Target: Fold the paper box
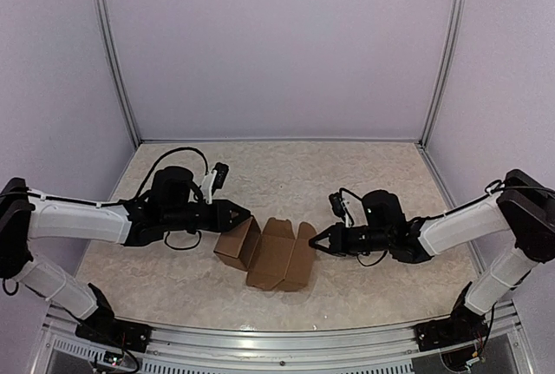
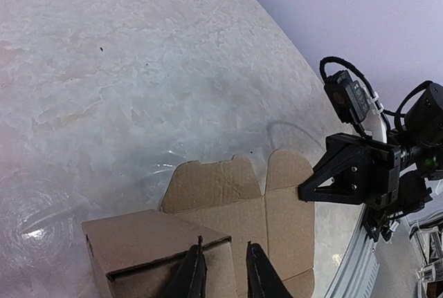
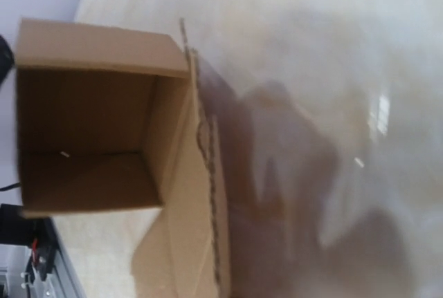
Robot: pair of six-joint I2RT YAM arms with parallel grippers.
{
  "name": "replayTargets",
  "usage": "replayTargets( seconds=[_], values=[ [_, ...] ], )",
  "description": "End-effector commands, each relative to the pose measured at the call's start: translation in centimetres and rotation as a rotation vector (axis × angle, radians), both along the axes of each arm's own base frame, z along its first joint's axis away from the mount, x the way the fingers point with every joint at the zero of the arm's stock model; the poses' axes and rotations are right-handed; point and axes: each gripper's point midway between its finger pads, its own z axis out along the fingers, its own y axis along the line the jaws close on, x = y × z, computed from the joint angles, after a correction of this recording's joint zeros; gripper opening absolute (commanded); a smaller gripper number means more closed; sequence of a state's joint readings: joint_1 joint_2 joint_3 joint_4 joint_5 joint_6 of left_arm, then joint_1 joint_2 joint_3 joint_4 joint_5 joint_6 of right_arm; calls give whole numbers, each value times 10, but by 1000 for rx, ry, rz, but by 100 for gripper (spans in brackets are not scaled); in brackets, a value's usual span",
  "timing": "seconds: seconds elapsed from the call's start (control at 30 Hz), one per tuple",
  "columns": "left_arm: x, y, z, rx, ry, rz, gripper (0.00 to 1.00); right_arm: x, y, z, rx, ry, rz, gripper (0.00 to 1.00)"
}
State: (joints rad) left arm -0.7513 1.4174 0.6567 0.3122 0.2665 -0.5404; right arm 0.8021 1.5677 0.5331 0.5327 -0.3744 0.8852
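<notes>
Here, on the marbled table, the left tool points in from 9 o'clock and touches the raised, cube-like end of the paper box. Its fingers stand a narrow gap apart, and whether cardboard sits between them cannot be told. The brown box lies toward 6 o'clock of the table's middle, between the two arms, its unfolded panels flat toward 3 o'clock. There the right tool is closed, its tip meeting the outer flap's edge, though a pinch on that flap cannot be made out.
</notes>
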Motion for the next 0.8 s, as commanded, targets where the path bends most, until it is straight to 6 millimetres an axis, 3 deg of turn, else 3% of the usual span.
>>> replayTargets(
  seconds=[0.0, 0.17, 0.33, 0.5, 0.77],
  values=[
    [0, 18, 13, 41, -34, 49, 23, 7, -1, 26, -43, -80, 14, 0],
    [-4, 32, 44, 29, -92, 80, 36, 5, -2, 40, -139, -131, 90, 0],
    [-10, 53, 78, 38, -172, 133, 38, 7, -6, 64, -250, -213, 156, 0],
    [-16, 71, 90, 67, -213, 169, 39, -2, -5, 89, -323, -303, 267, 0],
    [-24, 76, 86, 54, -208, 168, 39, -13, -5, 137, -511, -497, 411, 0]
  ],
)
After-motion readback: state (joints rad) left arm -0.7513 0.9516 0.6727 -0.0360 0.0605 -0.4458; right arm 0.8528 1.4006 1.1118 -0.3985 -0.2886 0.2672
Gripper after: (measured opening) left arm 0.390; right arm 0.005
